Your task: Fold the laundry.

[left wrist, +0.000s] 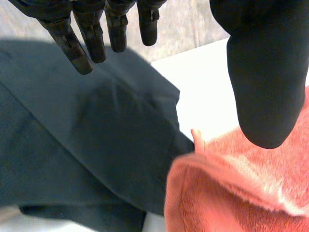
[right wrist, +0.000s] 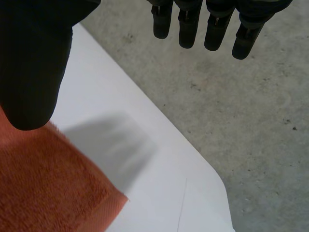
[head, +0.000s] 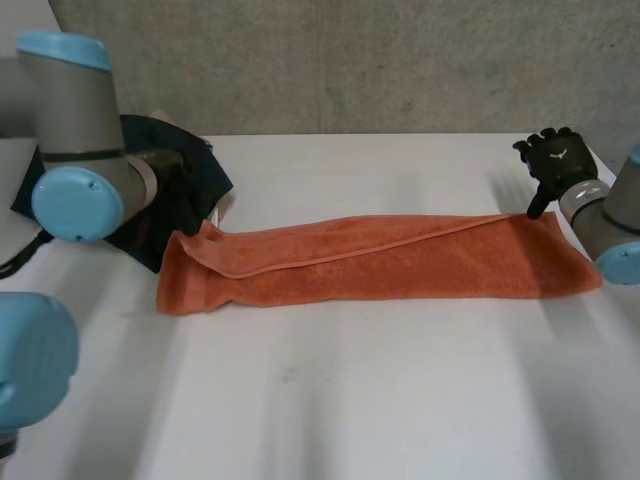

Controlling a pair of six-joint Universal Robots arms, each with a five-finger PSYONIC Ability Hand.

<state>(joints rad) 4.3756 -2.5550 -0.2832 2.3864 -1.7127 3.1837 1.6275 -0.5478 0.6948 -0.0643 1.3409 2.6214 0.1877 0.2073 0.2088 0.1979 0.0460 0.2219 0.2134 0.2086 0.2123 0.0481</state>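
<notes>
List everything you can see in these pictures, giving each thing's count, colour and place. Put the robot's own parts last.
towel: one, orange, folded into a long strip across the middle of the table
cloth: one, dark, lying at the table's far left, at the towel's left end
table: one, white, under both
floor: one, grey concrete, beyond the table
arms: two, grey with light-blue caps, one at each side of the table
left hand: one, black, open, over the cloth and the towel's left end
right hand: one, black, open, at the towel's far right corner
</notes>
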